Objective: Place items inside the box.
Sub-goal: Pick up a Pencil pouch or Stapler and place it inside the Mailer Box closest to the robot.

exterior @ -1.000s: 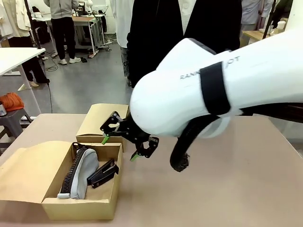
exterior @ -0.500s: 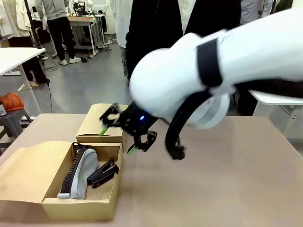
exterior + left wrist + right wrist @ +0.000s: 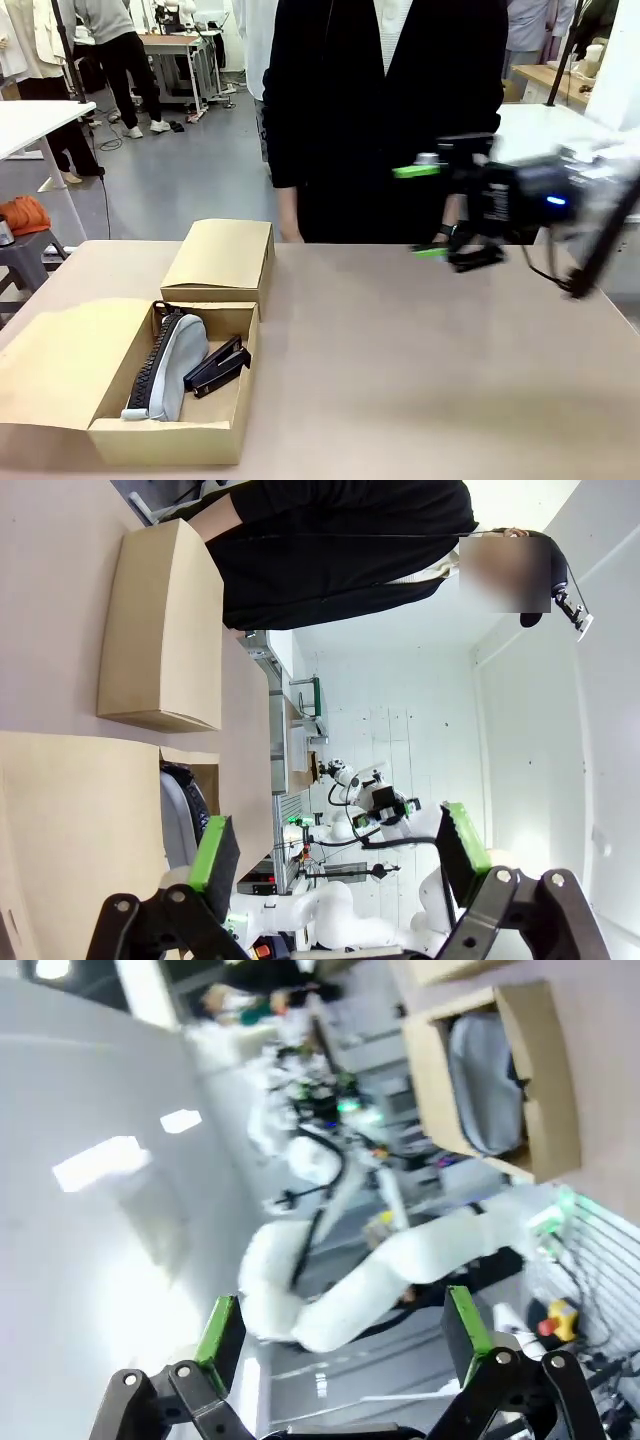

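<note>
1. The box (image 3: 170, 440) sits at the near left of the desk (image 3: 420, 380). Its flap lid (image 3: 50, 365) is laid flat out to the left, I'd guess so that its mouth is free for loading.
2. Two items lie inside it: the grey pouch (image 3: 175, 365) on its side along the left, and the black stapler (image 3: 218, 368) just beside it, angled toward the right wall. Packed close like that, they leave some room in the box.
3. A smaller closed box (image 3: 220, 255) stands just behind the open one, its lid shut.
4. The right gripper (image 3: 412, 211) hangs over the far right of the desk, well apart from the box, in front of the person (image 3: 390, 110). Its fingers are spread and nothing is between them.
5. The left gripper (image 3: 338, 845) is likewise released and empty, looking past the flap toward the closed box.
6. Hard to make out:
   - The right arm is smeared with motion, so its outline is vague.
   - The box's near wall cuts off the pouch's lower end.
   - The pouch hides the box floor beneath it.
</note>
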Robot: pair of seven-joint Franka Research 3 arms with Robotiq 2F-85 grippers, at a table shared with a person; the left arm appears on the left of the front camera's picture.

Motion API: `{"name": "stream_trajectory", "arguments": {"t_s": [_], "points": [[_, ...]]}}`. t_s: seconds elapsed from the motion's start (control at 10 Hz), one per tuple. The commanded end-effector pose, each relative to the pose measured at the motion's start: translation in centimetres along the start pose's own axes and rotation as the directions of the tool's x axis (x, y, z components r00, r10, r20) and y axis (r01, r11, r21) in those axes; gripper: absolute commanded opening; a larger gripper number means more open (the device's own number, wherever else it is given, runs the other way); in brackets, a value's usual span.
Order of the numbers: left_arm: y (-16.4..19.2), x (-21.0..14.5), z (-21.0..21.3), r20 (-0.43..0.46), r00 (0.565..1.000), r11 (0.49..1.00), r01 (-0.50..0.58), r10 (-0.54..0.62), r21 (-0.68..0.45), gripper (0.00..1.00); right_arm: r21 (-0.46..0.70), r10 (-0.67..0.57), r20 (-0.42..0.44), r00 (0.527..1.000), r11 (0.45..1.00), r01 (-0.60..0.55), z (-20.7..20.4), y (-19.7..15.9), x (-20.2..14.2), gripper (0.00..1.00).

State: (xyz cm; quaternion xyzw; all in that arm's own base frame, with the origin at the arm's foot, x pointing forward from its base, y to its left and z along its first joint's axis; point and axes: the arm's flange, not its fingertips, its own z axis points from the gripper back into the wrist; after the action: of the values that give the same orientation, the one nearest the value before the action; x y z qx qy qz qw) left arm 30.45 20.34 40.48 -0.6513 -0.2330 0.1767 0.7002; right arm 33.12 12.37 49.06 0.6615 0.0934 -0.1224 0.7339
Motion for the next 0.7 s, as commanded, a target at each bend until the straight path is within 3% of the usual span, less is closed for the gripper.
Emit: {"name": "stream_trajectory", "arguments": {"t_s": [0.0, 0.2, 0.3, 0.4, 0.6], "points": [[-0.1, -0.1, 0.0, -0.002, 1.0, 1.0, 0.018, -0.018, -0.012, 1.0, 0.189, -0.068, 0.006, 0.998, 0.98, 0.065, 6.5, -8.6, 0.0, 1.0], [-0.1, -0.1, 0.0, -0.002, 1.0, 1.0, 0.018, -0.018, -0.012, 1.0, 0.428, 0.024, -0.023, 0.999, 0.904, -0.011, 11.5, -15.7, -1.8, 1.0], [-0.1, -0.1, 0.0, -0.002, 1.0, 1.0, 0.018, -0.018, -0.012, 1.0, 0.521, 0.076, 0.003, 0.997, 0.851, -0.067, 12.9, -20.0, -2.7, 1.0], [-0.1, -0.1, 0.0, -0.002, 1.0, 1.0, 0.018, -0.018, -0.012, 1.0, 0.494, 0.048, 0.056, 0.997, 0.867, -0.069, 12.8, -23.2, -3.5, 1.0], [-0.1, -0.1, 0.0, -0.002, 1.0, 1.0, 0.018, -0.018, -0.012, 1.0, 0.251, 0.202, 0.101, 0.974, 0.942, -0.221, 10.2, -25.2, -5.3, 1.0]]}}
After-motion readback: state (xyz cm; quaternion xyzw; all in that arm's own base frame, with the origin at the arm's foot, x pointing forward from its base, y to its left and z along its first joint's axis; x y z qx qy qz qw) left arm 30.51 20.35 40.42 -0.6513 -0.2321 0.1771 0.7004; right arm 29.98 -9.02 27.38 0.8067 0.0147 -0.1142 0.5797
